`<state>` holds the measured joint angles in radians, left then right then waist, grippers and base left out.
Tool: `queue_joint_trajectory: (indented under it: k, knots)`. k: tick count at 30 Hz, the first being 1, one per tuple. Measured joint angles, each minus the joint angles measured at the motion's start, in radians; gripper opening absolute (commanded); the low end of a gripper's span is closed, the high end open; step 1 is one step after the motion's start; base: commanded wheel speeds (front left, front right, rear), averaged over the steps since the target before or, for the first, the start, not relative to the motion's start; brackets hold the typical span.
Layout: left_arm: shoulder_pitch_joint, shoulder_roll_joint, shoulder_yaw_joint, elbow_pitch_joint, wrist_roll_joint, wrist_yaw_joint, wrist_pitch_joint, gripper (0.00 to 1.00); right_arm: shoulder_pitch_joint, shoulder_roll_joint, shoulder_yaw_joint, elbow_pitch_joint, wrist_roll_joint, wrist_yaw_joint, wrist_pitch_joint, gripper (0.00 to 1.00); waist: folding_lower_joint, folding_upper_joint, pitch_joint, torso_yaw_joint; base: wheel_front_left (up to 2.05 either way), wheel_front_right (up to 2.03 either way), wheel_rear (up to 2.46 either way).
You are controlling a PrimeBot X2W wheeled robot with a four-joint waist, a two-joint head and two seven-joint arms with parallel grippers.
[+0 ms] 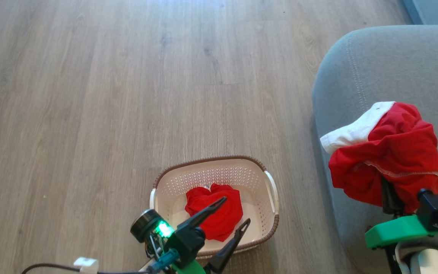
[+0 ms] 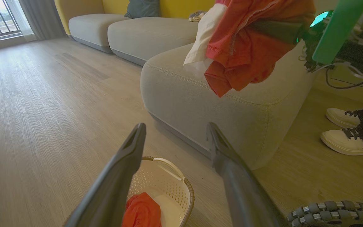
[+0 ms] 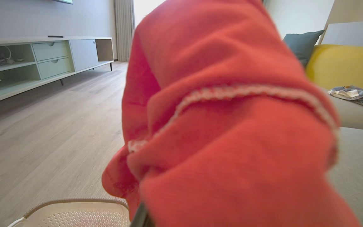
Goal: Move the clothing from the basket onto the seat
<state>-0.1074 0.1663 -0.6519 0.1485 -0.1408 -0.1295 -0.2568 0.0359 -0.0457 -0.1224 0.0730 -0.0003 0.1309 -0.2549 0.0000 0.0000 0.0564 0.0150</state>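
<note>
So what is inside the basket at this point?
One crumpled red garment lies on the floor of the basket. Whatever is beneath it is covered, and the left gripper hides part of the near wall.

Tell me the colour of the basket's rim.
The basket's rim is brown with a woven look; the head view shows it best.

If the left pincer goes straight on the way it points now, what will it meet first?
The left pincer would probably meet the low side of the large grey-green fabric seat first, or the wooden floor just before it; depth is unclear.
</note>
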Motion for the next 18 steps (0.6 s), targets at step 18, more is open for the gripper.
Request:
queue_joint_trajectory:
  k: [18]
  knots:
    - [0.001, 0.006, -0.026, -0.020, 0.009, 0.000, 0.000, 1.00, -0.004, 0.002, 0.004, -0.036, -0.027, 0.000, 0.000, 0.00, 0.0000, 0.0000, 0.035, -0.164, 0.00, 0.00, 0.00]
